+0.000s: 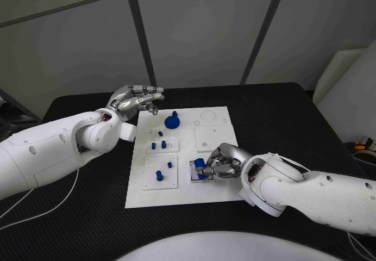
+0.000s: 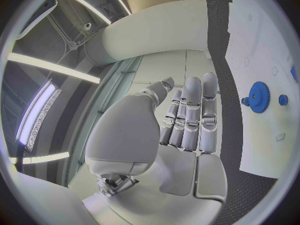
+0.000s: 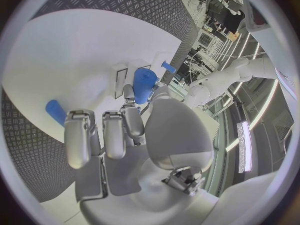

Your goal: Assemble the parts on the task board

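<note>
Task board (image 1: 215,193): white plate at the middle of the black table (image 1: 86,217). Right hand (image 1: 220,163): fingers pinched a blue part (image 1: 200,166) at a small plate on the board's near right area. Left hand (image 1: 136,99): raised beside the board's far left corner, fingers straight and close together, nothing held. Blue gear (image 1: 172,120): on the board's far portion, near the left hand. Small blue pegs (image 1: 160,175): standing in the left-side plates.

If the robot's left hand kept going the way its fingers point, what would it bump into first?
Probably the blue gear on the task board. The left hand hangs open by the board's far left corner, fingers aimed towards it. It seems raised, though, so it might pass above the gear.
</note>
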Action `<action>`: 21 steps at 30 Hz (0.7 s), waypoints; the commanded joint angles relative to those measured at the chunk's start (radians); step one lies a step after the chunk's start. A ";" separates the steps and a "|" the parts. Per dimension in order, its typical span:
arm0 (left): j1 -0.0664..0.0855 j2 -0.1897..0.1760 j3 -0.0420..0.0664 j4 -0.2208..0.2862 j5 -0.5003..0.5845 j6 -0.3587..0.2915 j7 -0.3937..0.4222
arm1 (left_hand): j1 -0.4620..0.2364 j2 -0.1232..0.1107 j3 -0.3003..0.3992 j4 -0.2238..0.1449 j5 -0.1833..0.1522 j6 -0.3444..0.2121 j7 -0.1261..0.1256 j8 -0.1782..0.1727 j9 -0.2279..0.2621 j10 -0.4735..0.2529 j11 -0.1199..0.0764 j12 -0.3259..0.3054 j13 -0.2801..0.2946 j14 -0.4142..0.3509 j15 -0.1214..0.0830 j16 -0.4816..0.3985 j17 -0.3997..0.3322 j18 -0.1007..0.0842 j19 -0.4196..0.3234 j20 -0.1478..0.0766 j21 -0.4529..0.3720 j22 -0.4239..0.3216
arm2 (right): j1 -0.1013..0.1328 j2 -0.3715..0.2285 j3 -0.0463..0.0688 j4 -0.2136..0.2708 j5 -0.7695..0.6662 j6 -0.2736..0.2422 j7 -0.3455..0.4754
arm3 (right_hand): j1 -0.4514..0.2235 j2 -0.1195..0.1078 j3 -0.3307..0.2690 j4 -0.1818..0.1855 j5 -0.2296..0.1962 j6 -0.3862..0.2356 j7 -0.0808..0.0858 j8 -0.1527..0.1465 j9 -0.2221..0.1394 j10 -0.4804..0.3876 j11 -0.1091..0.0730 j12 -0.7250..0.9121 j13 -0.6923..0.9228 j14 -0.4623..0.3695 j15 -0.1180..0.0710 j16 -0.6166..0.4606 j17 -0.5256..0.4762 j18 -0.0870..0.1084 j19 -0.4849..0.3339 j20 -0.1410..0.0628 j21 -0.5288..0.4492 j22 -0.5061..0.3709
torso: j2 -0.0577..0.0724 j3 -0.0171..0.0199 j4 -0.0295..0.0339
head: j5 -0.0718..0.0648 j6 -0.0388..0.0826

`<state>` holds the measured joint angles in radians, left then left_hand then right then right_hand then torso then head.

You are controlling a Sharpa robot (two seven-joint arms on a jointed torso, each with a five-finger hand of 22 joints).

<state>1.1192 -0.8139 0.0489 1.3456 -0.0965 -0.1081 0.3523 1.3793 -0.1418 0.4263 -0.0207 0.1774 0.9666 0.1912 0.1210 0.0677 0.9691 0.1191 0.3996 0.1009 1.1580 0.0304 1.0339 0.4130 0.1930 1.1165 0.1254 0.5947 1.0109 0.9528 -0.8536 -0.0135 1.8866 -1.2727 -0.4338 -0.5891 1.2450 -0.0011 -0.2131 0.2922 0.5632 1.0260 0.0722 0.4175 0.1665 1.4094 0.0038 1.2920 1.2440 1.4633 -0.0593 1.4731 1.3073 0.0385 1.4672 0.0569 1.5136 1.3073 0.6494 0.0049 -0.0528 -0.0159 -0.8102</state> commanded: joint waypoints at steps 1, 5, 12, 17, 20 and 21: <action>0.001 0.002 0.001 0.001 0.003 0.012 0.003 | -0.004 0.002 -0.004 0.000 0.004 -0.005 -0.002 0.002 0.000 -0.004 0.001 0.004 -0.002 -0.005 0.004 -0.002 -0.001 -0.011 -0.004 0.005 -0.005 -0.001 | 0.001 0.010 0.000 -0.009 -0.034 0.032 -0.009 | -0.017 -0.002 -0.010 0.001 -0.008 0.012 -0.003 0.004 0.004 -0.001 -0.009 -0.006 -0.001 0.065 -0.008 -0.007 0.049 -0.016 0.038 -0.008 0.000 0.188 | 0.000 0.0002 -0.0006 | 0.002 0.000; 0.001 0.002 0.001 0.001 0.003 0.013 0.002 | -0.004 0.002 -0.004 0.000 0.004 -0.005 -0.002 0.002 0.000 -0.004 0.001 0.004 -0.002 -0.005 0.004 -0.002 -0.001 -0.011 -0.004 0.005 -0.005 -0.001 | 0.001 0.019 0.000 -0.015 -0.037 0.038 -0.010 | -0.031 -0.007 -0.020 0.001 -0.031 0.012 -0.005 0.008 0.009 -0.002 -0.011 -0.011 -0.001 0.065 -0.009 -0.009 0.046 -0.015 0.036 -0.009 -0.002 0.187 | 0.001 0.0009 -0.0011 | 0.005 -0.001; 0.001 0.001 0.001 0.001 0.003 0.012 0.002 | -0.004 0.002 -0.004 0.000 0.004 -0.005 -0.002 0.002 0.000 -0.004 0.001 0.004 -0.002 -0.005 0.004 -0.002 -0.001 -0.011 -0.004 0.005 -0.005 -0.001 | 0.001 0.027 0.000 -0.021 -0.039 0.031 -0.009 | -0.086 -0.029 -0.036 0.001 -0.216 0.005 -0.004 0.017 0.024 -0.003 -0.010 -0.023 -0.001 0.064 -0.009 -0.014 0.041 -0.014 0.033 -0.010 -0.005 0.184 | 0.000 0.0006 -0.0018 | 0.008 -0.001; 0.001 0.001 0.001 0.001 0.003 0.012 0.001 | -0.004 0.002 -0.004 0.000 0.004 -0.005 -0.002 0.002 0.000 -0.004 0.001 0.004 -0.002 -0.005 0.004 -0.002 -0.001 -0.011 -0.004 0.005 -0.005 -0.001 | 0.001 0.030 0.000 -0.024 -0.040 0.019 -0.007 | -0.166 -0.080 -0.003 0.004 -0.362 -0.004 -0.003 0.024 0.037 -0.005 -0.008 -0.034 0.000 0.063 -0.008 -0.019 0.036 -0.013 0.029 -0.009 -0.010 0.179 | 0.000 0.0011 -0.0022 | 0.009 0.000; 0.001 0.000 0.001 0.001 0.003 0.012 0.001 | -0.004 0.002 -0.004 0.000 0.004 -0.005 -0.002 0.002 0.000 -0.004 0.001 0.004 -0.002 -0.005 0.004 -0.002 -0.001 -0.011 -0.004 0.005 -0.005 -0.001 | 0.001 0.031 0.000 -0.024 -0.043 0.011 -0.002 | -0.215 -0.105 0.014 0.005 -0.411 -0.007 -0.002 0.027 0.041 -0.006 -0.008 -0.039 0.000 0.063 -0.007 -0.020 0.035 -0.012 0.028 -0.008 -0.011 0.178 | 0.000 0.0010 -0.0022 | 0.009 0.001; 0.001 0.000 0.001 0.001 0.003 0.012 0.001 | -0.004 0.002 -0.004 0.000 0.004 -0.005 -0.002 0.002 0.000 -0.004 0.001 0.004 -0.002 -0.005 0.004 -0.002 -0.001 -0.011 -0.004 0.005 -0.005 -0.001 | 0.001 0.031 0.000 -0.024 -0.044 0.010 -0.001 | -0.224 -0.109 0.018 0.005 -0.417 -0.008 -0.002 0.028 0.042 -0.006 -0.008 -0.040 0.000 0.063 -0.007 -0.020 0.035 -0.012 0.028 -0.008 -0.011 0.178 | 0.000 0.0010 -0.0022 | 0.009 0.001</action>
<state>1.1192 -0.8137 0.0489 1.3459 -0.0965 -0.1070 0.3509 1.3793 -0.1418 0.4263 -0.0208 0.1774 0.9666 0.1912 0.1209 0.0677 0.9691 0.1191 0.3996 0.1009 1.1580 0.0304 1.0339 0.4131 0.1929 1.1165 0.1254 0.5946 1.0109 0.9526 -0.8237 -0.0140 1.8610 -1.3049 -0.4128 -0.5967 1.0354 -0.1078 -0.2014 0.2984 0.1553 1.0233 0.0701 0.4413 0.2079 1.4056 -0.0001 1.2562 1.2441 1.4668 -0.0628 1.4576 1.3080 0.0384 1.4637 0.0536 1.5092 1.3081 0.6494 0.0057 -0.0547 -0.0068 -0.8094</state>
